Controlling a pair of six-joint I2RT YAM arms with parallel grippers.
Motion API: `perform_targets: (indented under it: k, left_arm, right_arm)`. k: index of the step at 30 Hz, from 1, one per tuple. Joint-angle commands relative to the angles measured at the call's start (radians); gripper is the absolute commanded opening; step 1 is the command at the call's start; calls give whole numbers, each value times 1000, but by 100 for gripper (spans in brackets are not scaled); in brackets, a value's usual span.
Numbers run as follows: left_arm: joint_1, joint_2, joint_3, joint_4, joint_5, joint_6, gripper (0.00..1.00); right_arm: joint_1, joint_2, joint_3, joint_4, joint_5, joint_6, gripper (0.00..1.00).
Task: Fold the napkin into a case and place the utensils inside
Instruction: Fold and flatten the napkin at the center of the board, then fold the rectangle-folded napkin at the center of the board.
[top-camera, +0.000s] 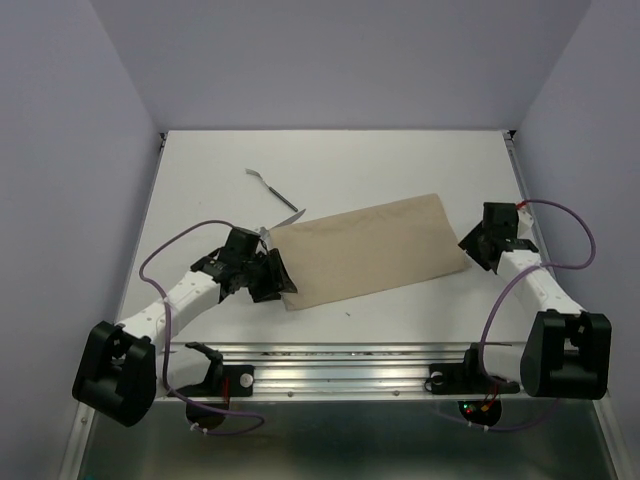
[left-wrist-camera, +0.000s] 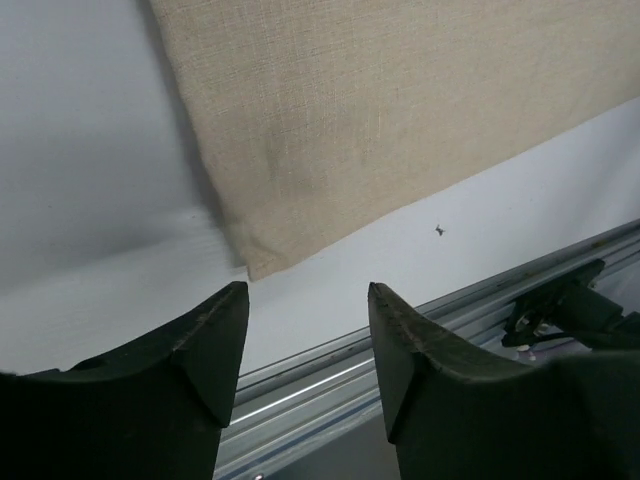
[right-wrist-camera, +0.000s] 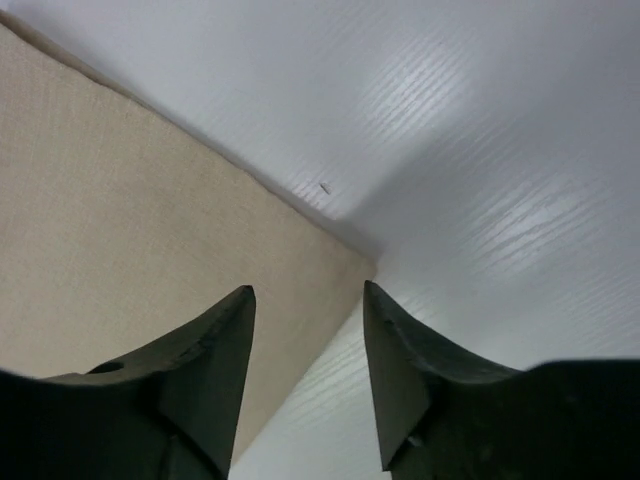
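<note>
The beige napkin (top-camera: 370, 250) lies flat on the white table as a long folded oblong, tilted up to the right. My left gripper (top-camera: 282, 280) hovers at its near left corner, open and holding nothing; the left wrist view shows that corner of the napkin (left-wrist-camera: 380, 110) just beyond the left gripper (left-wrist-camera: 308, 290). My right gripper (top-camera: 472, 250) sits at the cloth's right end, also open and holding nothing. In the right wrist view the right gripper (right-wrist-camera: 308, 290) straddles the edge of the napkin (right-wrist-camera: 120, 220). At least two slim silvery utensils lie by the cloth's left end.
An aluminium rail (top-camera: 340, 355) runs along the table's near edge, and that rail (left-wrist-camera: 500, 290) also shows just past the left fingers. Purple cables (top-camera: 170, 250) loop beside both arms. Pale walls close in the table on three sides.
</note>
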Motion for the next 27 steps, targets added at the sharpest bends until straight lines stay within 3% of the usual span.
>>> perform_targets:
  k: [1, 3, 6, 8, 11, 12, 15, 22, 27]
  left_arm:
    - [-4, -19, 52, -59, -35, 45, 65]
    - [-4, -21, 110, -88, -57, 73, 76]
    - [-4, -5, 170, -91, -60, 85, 77]
    - [-4, 21, 210, -64, -57, 82, 75]
    - [-4, 109, 277, -9, -60, 73, 70]
    - [-4, 163, 296, 17, -66, 70, 65]
    - [-4, 281, 363, 82, -80, 53, 60]
    - [-5, 541, 557, 125, -52, 56, 58]
    - [-5, 674, 682, 154, -54, 38, 58]
  right_arm:
    - [-8, -7, 61, 36, 20, -23, 60]
    - [-8, -10, 87, 36, 2, -42, 63]
    - [-8, 1, 156, 23, -52, -60, 65]
    - [-8, 25, 174, 25, -129, -60, 62]
    - [10, 76, 199, 65, -230, -59, 46]
    - [21, 94, 209, 68, -239, -60, 36]
    - [73, 194, 288, 68, -290, -76, 25]
    - [170, 459, 511, 71, -423, -94, 21]
    - [273, 659, 715, -33, -492, -157, 20]
